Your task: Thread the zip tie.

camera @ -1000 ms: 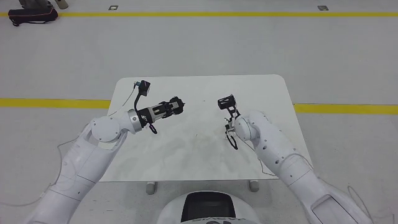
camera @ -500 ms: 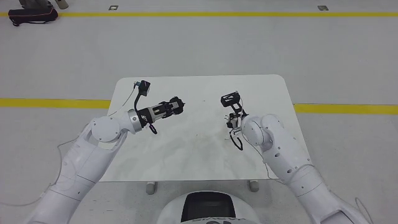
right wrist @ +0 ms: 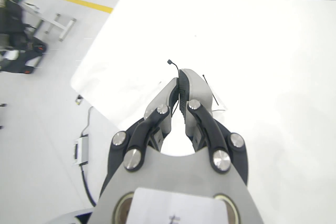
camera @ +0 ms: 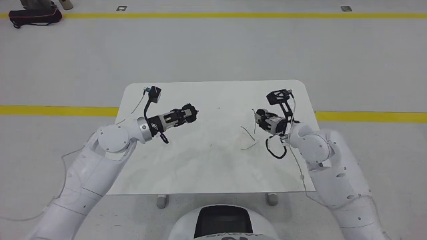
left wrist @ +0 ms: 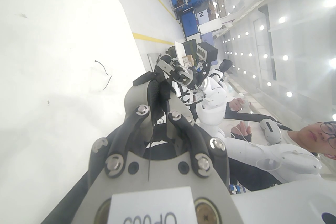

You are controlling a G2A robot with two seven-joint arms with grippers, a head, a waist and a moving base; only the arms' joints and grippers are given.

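A thin black zip tie (camera: pixel 248 139) lies loosely curved on the white table (camera: pixel 200 173), right of its middle. In the left wrist view the zip tie (left wrist: pixel 105 75) rests flat with nothing touching it. My right gripper (camera: pixel 259 116) hovers just behind and right of the tie, shut, with another thin black zip tie between its pads. From the right wrist this held zip tie (right wrist: pixel 213 95) runs between my right gripper's pads, its small head poking out on one side. My left gripper (camera: pixel 193 113) hangs over the table's left half, also shut, holding a thin black zip tie; my left gripper (left wrist: pixel 157 80) points toward the right arm.
The table's right edge (camera: pixel 313 127) is close to the right arm. A small dark speck (left wrist: pixel 48 102) sits on the tabletop. Bare floor with a yellow line (camera: pixel 67 110) surrounds the table.
My right arm has swung right and back, away from the table's middle, and the zip tie it covered now lies in plain sight. The left arm has not moved.
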